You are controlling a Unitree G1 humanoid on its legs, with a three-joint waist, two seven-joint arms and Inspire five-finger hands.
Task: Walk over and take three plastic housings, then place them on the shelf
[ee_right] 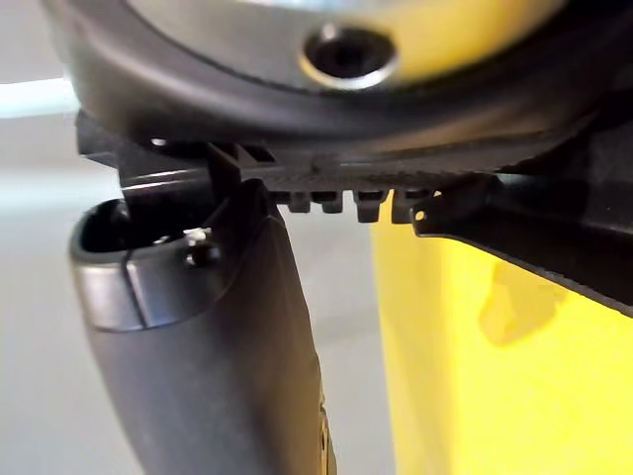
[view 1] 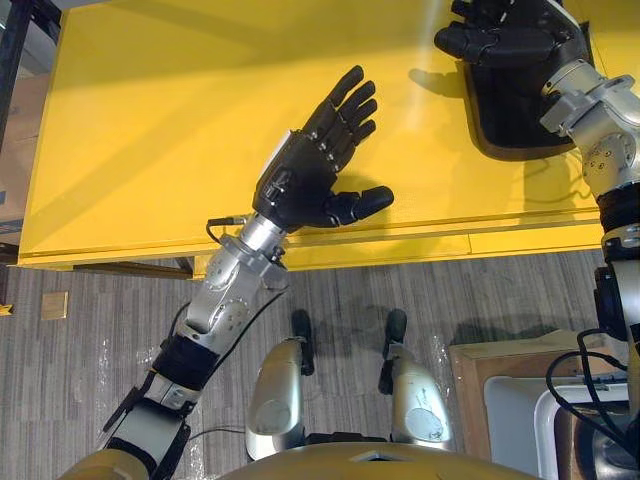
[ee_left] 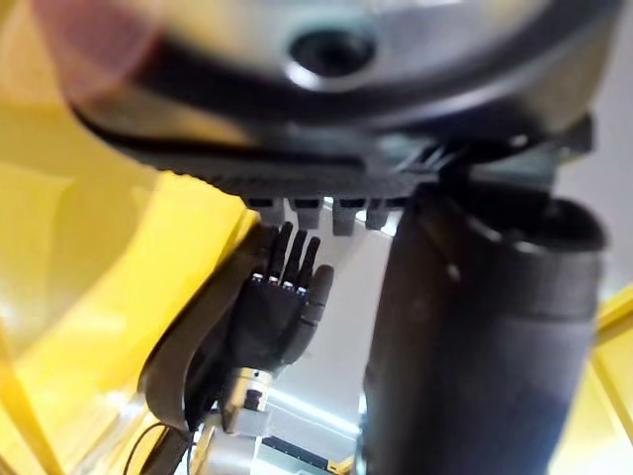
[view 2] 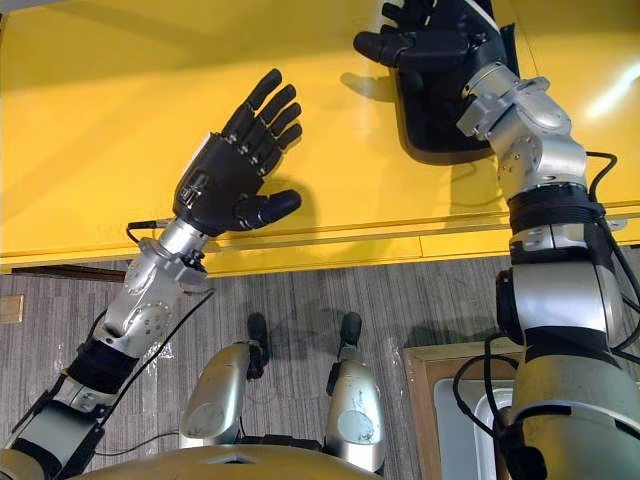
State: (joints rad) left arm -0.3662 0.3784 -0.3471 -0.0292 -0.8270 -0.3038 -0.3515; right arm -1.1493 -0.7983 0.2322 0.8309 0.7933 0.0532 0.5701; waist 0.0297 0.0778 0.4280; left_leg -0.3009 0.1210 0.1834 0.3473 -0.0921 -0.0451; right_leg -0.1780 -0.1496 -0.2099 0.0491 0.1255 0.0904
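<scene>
A black plastic housing (view 1: pixel 505 120) sits at the far right of the yellow table (view 1: pixel 150 130). My right hand (view 1: pixel 500 40) hovers over its far end, and its wrist crosses the near part. In the left wrist view that right hand (ee_left: pixel 277 317) has straight fingers beside the housing's curved edge (ee_left: pixel 173 371). In the right wrist view the thumb (ee_right: pixel 198 336) stands apart from the housing (ee_right: pixel 554 247). My left hand (view 1: pixel 310 170) hovers open over the table's near middle with spread fingers, holding nothing.
The table's front edge (view 1: pixel 330 245) runs across just ahead of me, with grey carpet below it. A wooden box holding a white bin (view 1: pixel 505 400) stands on the floor at my right. A dark rack (view 1: pixel 15 40) stands at the far left.
</scene>
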